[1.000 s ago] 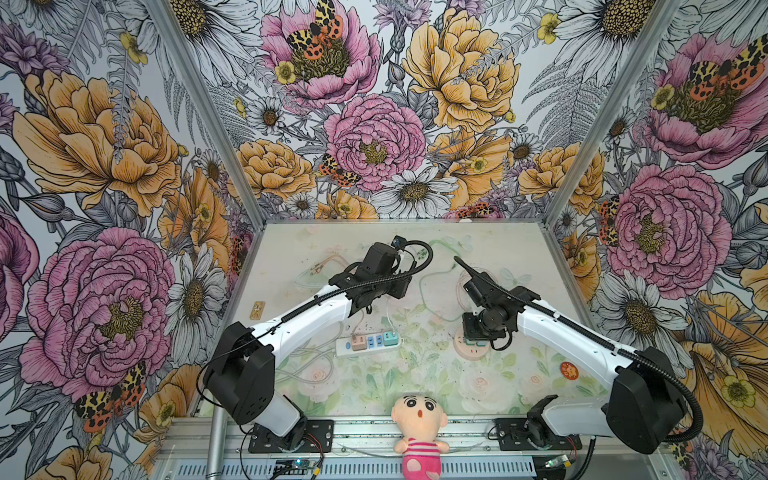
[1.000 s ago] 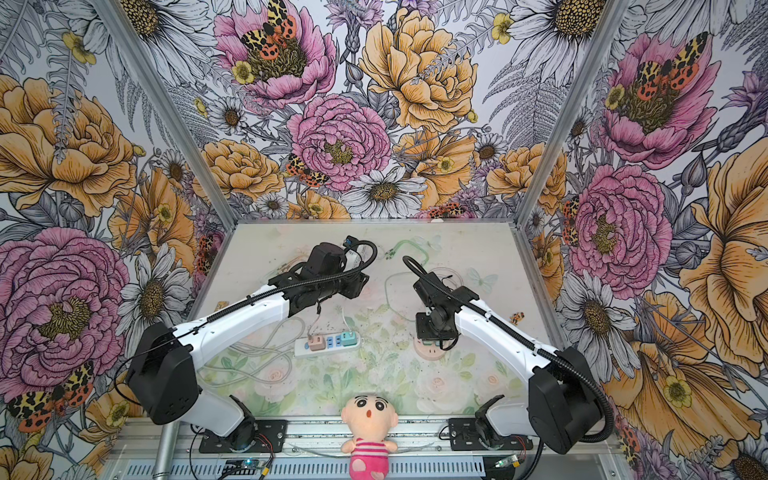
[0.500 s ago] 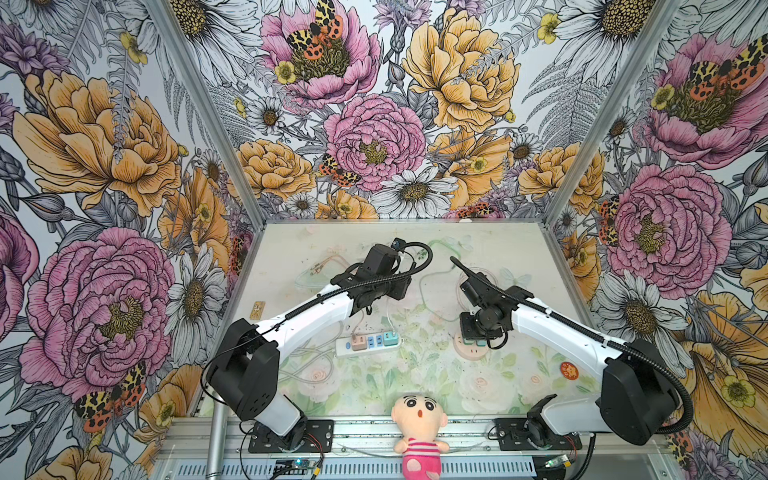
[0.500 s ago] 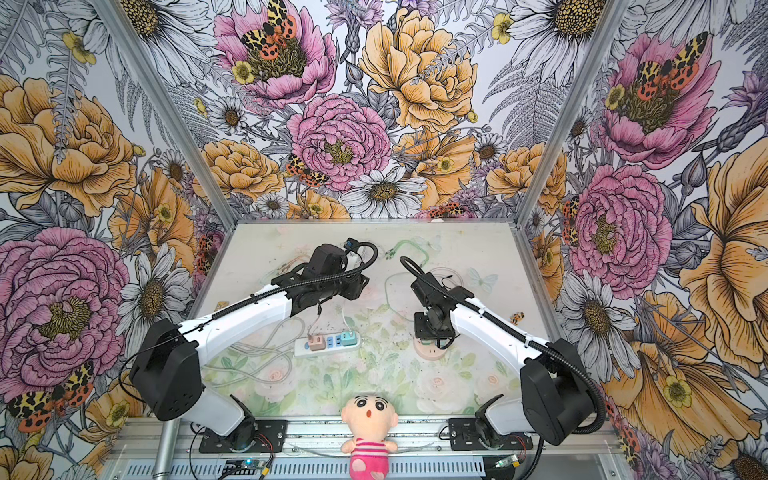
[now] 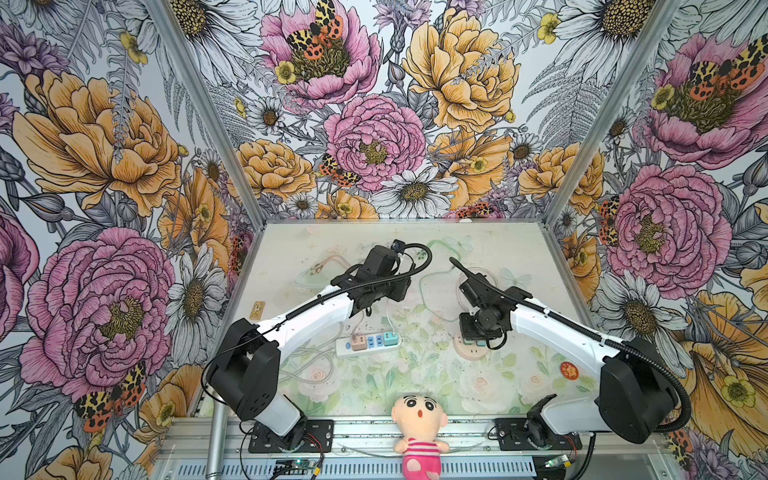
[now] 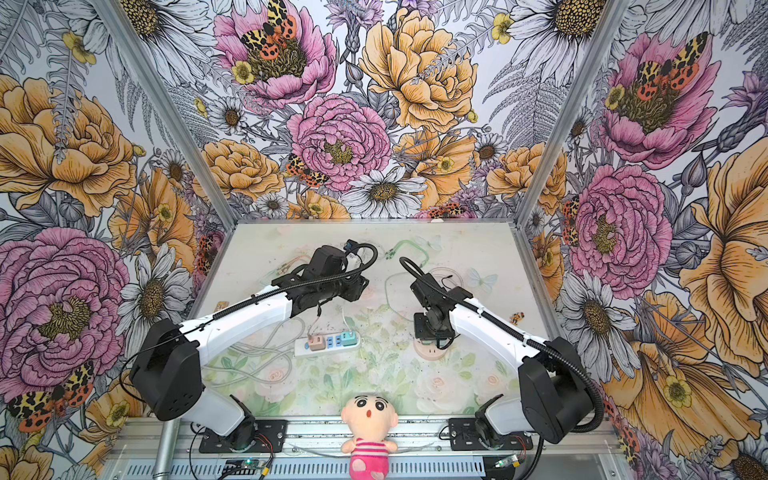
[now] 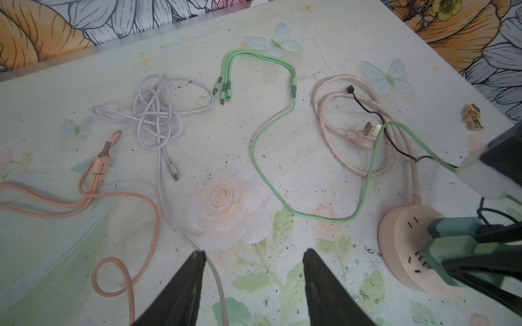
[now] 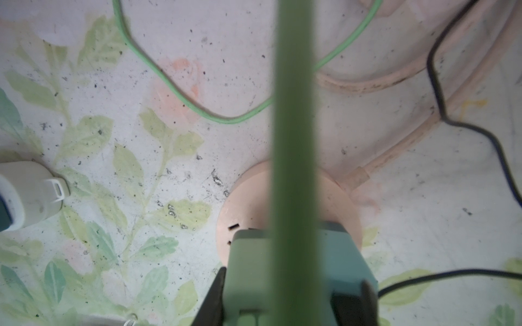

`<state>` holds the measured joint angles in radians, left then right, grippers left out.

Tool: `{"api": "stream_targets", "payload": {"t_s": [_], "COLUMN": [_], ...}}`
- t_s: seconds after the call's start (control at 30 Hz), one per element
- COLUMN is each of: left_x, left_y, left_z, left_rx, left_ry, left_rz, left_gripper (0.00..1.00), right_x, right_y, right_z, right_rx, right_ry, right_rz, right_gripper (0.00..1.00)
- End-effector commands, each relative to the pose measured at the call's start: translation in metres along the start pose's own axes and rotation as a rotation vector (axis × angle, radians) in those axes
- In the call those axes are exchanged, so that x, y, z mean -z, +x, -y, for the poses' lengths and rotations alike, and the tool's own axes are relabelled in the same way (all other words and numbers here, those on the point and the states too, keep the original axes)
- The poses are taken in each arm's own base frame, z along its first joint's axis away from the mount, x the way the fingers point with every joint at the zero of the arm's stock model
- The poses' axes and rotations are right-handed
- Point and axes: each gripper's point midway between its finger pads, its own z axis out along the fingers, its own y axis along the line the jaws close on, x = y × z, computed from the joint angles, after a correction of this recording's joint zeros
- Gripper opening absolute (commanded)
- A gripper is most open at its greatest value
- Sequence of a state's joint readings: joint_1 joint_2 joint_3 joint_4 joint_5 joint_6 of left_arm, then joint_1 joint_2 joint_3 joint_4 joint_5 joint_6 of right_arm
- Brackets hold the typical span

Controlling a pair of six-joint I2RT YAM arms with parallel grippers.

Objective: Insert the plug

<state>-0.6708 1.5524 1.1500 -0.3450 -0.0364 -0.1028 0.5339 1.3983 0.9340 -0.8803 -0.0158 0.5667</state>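
Note:
My right gripper [image 8: 292,282] is shut on a green plug [image 8: 254,271] and holds it upright on the top face of the round pink socket [image 8: 248,197]. Its prongs are hidden. A teal plug [image 8: 347,254] stands next to it on the same socket. The plug's green cable [image 8: 293,141] rises blurred in front of the camera. In the left wrist view the green plug [image 7: 449,254] shows on the socket [image 7: 401,240]. In both top views the right gripper [image 5: 478,336] [image 6: 432,338] covers the socket [image 5: 469,353] [image 6: 432,354]. My left gripper [image 7: 254,254] hangs open above the table, holding nothing.
A white power strip [image 5: 368,343] [image 6: 328,343] with several plugs lies between the arms. Loose cables lie beyond: lilac tangle [image 7: 155,113], green three-headed cable [image 7: 271,127], peach cable [image 7: 99,169], pink cord coil [image 7: 361,135]. A doll [image 5: 419,419] sits at the front edge.
The right arm has shifted slightly over the socket with the green plug still gripped. The left arm has also shifted slightly.

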Motion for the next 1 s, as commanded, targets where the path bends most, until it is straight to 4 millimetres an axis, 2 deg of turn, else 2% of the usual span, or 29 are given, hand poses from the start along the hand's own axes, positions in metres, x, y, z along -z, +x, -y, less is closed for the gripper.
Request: {"api": "stream_targets", "payload": {"t_s": [0.0,0.4,0.97], "left_x": [0.002,0.000,-0.003], "left_y": [-0.004,-0.005,-0.002], "left_z": [0.000,0.000,0.000], "left_rx": [0.013,0.012,0.007], "left_ry": [0.017,0.015,0.019], "left_rz": [0.025,0.024,0.012], "left_gripper": [0.58,0.58,0.58], "right_x": [-0.004,0.009,-0.004], "right_y": [-0.003,-0.010,-0.010], "right_z": [0.005,0.000,0.003], "right_rx": [-0.011,-0.011,-0.001], "right_ry": [0.034,0.000,0.026], "right_rz": [0.016,0.061,0.037], "right_gripper": [0.00,0.00,0.00]}}
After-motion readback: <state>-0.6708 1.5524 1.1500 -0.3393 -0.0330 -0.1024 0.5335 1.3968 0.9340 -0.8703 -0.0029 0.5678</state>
